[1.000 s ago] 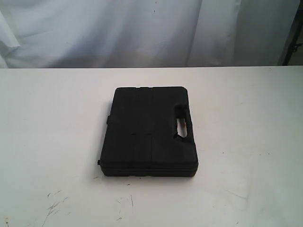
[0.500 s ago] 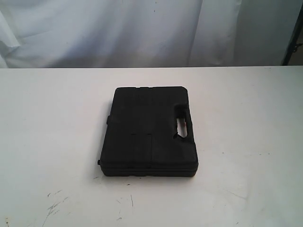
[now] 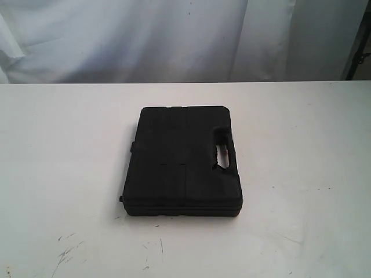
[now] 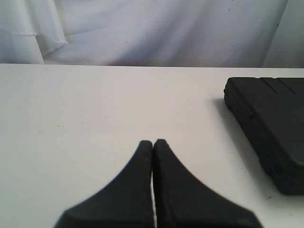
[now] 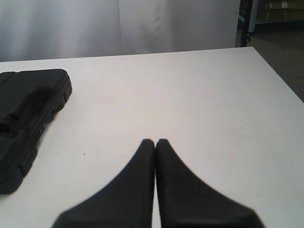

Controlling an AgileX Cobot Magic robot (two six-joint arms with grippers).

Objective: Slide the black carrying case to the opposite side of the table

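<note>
Nothing has moved since the earlier frames: the case lies flat near the middle of the table, its handle slot on the right-hand edge. The left gripper and right gripper both hover clear of it, fingers pressed together on nothing. Closed tips probably serve as a stiff pusher, since a flat case needs a shove and not a grasp. The slide has not yet started.
</note>
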